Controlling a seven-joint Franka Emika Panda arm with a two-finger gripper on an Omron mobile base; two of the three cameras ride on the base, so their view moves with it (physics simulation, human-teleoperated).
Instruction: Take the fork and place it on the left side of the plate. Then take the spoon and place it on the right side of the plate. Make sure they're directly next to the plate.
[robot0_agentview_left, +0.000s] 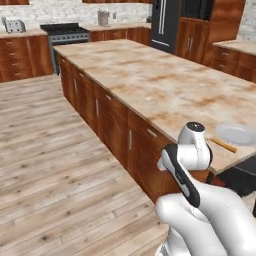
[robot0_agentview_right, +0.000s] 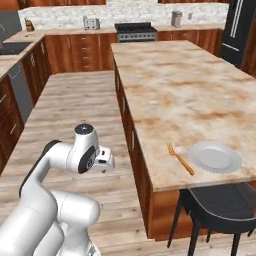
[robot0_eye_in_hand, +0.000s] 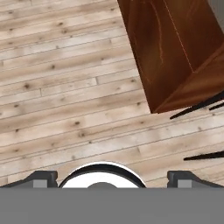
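Fork (robot0_agentview_right: 180, 158) flat on bench (robot0_agentview_right: 190, 95), just left of plate (robot0_agentview_right: 215, 156), tines toward far end, handle toward near edge. Jaws wide open, empty, above floor (robot0_eye_in_hand: 65, 87).

Wide bare counter (robot0_agentview_right: 200, 90) beyond fork (robot0_agentview_right: 180, 159) and plate (robot0_agentview_right: 215, 156); dark chair (robot0_agentview_right: 215, 202) under the near edge.

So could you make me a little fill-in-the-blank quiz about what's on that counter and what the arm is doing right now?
1. The fork lies on the counter to the ____ of the plate in the right base view.
2. Below the counter's near end stands a dark ____.
3. The tool points down at the wooden ____, with its fingers spread wide.
4. The tool is holding ____.

Missing words: left; chair; floor; nothing
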